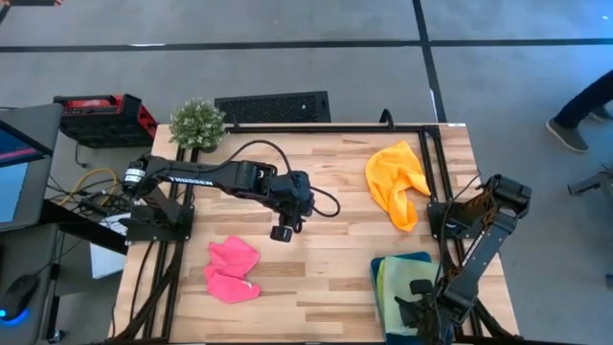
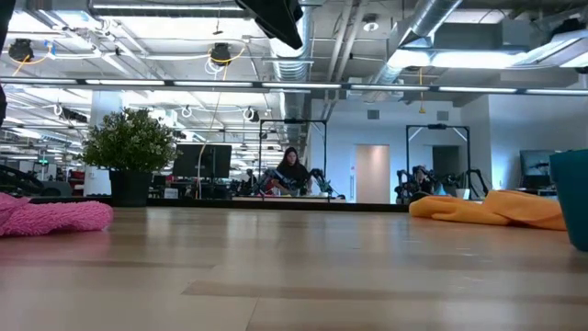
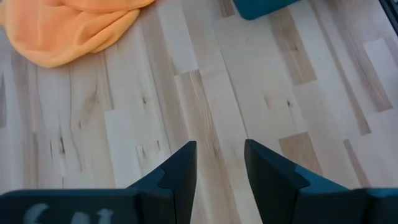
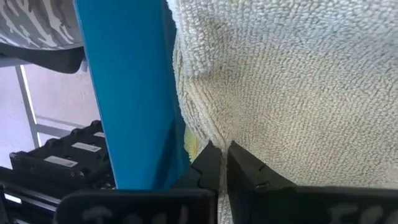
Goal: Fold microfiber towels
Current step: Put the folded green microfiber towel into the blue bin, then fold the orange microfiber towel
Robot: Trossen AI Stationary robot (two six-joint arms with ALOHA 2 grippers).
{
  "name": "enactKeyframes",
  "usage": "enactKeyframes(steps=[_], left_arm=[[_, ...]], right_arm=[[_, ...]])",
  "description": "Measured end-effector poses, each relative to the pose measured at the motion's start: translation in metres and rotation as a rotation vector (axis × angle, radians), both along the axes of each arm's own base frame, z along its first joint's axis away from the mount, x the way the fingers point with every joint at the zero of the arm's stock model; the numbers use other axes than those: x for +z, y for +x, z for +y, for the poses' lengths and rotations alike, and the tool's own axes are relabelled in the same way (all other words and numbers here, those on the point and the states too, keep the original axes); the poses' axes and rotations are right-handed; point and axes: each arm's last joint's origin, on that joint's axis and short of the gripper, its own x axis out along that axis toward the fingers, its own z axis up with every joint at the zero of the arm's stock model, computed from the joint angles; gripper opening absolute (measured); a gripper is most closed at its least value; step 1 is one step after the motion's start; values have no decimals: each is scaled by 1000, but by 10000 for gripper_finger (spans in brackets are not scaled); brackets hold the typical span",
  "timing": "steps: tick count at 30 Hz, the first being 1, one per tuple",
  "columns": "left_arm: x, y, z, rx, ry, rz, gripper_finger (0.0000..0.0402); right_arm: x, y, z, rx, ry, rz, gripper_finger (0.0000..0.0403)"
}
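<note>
the right claw (image 4: 219, 163), nearly closed on a pale green towel (image 4: 292, 87), is kept low right over the tray (image 1: 383, 268) for stacking; the left claw (image 3: 219, 163) hangs open, empty

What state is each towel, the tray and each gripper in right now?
Pink towel: crumpled on the table, unfolded.
Orange towel: bunched in a heap, unfolded.
Light green towel: lying in the teal tray.
Teal tray: on the table's near right corner, holding towels.
Left gripper: fingers open, empty, above bare table.
Right gripper: fingers nearly together against the light green towel.
</note>
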Motion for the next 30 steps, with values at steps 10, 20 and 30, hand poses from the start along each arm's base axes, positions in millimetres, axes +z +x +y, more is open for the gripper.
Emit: enactKeyframes(steps=[10,20,30], left_arm=[[0,0,0,0,0,3,128],[-2,-4,0,0,3,45,128],[-3,-4,3,12,-1,56,128]], right_arm=[[0,0,0,-12,-6,-5,112],[25,1,-16,6,40,-18,150],[74,-14,-56,-62,-32,-218,145]])
